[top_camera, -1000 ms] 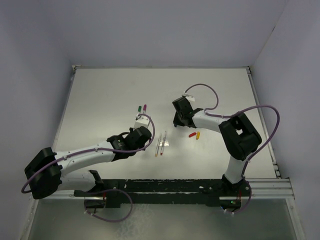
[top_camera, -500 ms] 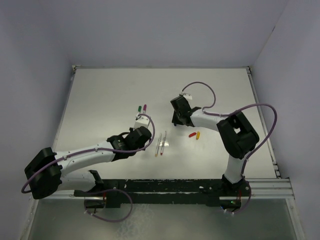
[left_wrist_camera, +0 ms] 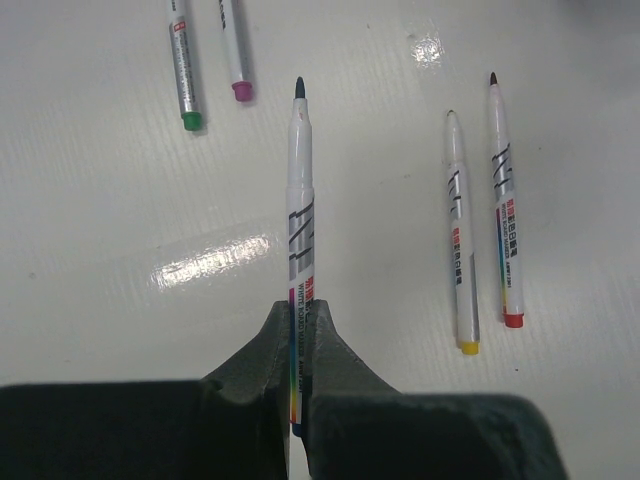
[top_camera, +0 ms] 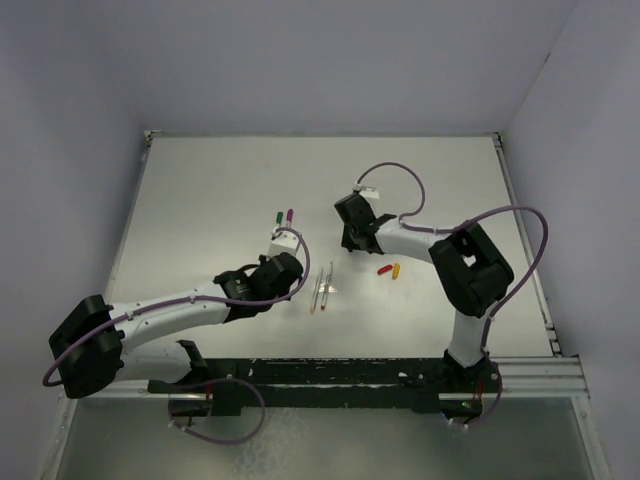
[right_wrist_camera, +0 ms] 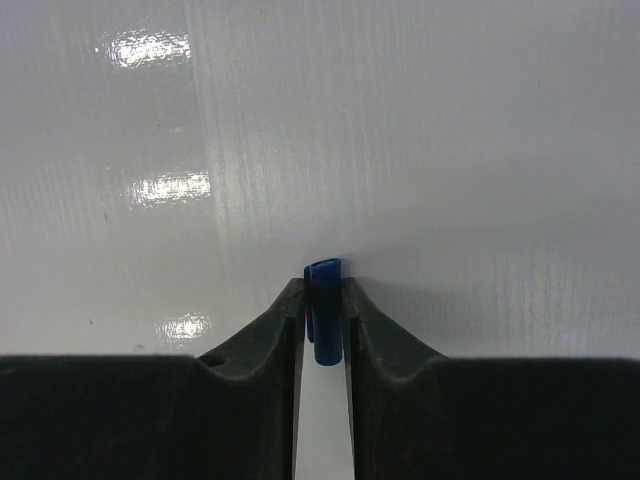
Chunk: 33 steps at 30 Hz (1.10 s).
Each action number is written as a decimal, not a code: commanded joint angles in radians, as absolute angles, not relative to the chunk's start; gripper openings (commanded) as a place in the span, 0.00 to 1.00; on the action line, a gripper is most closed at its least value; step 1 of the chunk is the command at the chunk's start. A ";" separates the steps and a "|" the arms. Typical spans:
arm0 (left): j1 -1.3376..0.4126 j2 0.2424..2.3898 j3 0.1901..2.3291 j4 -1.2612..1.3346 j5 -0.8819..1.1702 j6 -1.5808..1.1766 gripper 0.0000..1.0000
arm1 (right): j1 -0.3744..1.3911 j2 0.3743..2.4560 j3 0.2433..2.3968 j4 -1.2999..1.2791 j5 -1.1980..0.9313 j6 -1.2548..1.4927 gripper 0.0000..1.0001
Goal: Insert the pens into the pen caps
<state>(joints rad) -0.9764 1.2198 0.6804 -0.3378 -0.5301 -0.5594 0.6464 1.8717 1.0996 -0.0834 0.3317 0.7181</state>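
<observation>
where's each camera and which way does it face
top external: above, behind the bases, looking down on the white table; left arm, right arm show.
left wrist: mounted there, facing across the table; left gripper shut on a silvery-white marker pen.
right wrist: mounted there, facing the tabletop; right gripper pinching a stubby blue plastic cap.
shared: top and left wrist show the loose red-ended silvery pen.

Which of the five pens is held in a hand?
The pen clamped by its tail in the left hand; the other four lie loose on the table.

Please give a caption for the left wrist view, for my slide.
Left gripper holds an uncapped pen; four other pens lie on the white table.
</observation>
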 commanded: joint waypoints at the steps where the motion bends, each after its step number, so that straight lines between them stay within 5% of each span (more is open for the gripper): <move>1: -0.973 1.193 0.698 -0.305 -0.553 -0.551 0.00 | 0.658 2.002 1.048 -0.357 0.314 0.700 0.22; 9: -0.973 1.187 0.705 -0.299 -0.561 -0.540 0.00 | 0.683 2.038 1.065 -0.407 0.326 0.670 0.17; 14: -0.974 1.200 0.713 -0.295 -0.550 -0.528 0.00 | 0.698 2.062 1.076 -0.423 0.340 0.656 0.00; 33: -0.974 1.137 0.701 -0.225 -0.487 -0.472 0.00 | 0.700 1.634 1.057 -0.184 0.383 0.538 0.00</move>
